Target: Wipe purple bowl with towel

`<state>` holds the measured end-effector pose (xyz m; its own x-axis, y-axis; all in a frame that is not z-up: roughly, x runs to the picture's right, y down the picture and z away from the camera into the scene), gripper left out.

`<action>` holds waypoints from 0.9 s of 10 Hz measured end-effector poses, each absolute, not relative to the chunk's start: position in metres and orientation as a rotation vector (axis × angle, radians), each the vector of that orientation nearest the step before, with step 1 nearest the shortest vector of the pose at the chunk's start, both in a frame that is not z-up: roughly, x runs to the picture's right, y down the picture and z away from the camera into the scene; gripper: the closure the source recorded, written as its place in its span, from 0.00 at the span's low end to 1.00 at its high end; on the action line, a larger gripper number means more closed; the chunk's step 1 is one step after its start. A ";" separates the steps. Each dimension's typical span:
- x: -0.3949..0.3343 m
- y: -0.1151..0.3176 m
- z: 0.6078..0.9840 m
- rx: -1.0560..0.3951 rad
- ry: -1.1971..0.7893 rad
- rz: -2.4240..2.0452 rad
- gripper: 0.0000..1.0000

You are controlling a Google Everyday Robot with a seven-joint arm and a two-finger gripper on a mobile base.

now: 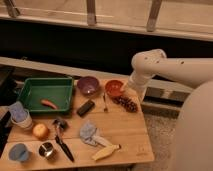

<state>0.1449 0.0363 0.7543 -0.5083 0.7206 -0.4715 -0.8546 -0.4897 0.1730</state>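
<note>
Gripper [131,90] hung beside round orange-red bowl [114,88], fingers spread wide, empty; reaching for grey-blue cloth towel [88,132] could've knocked that bowl.
</note>
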 end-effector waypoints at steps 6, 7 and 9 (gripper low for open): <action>0.056 0.082 0.753 -0.615 0.391 1.909 0.28; 0.043 0.092 0.743 -0.644 0.340 1.862 0.28; 0.040 0.096 0.740 -0.650 0.324 1.848 0.28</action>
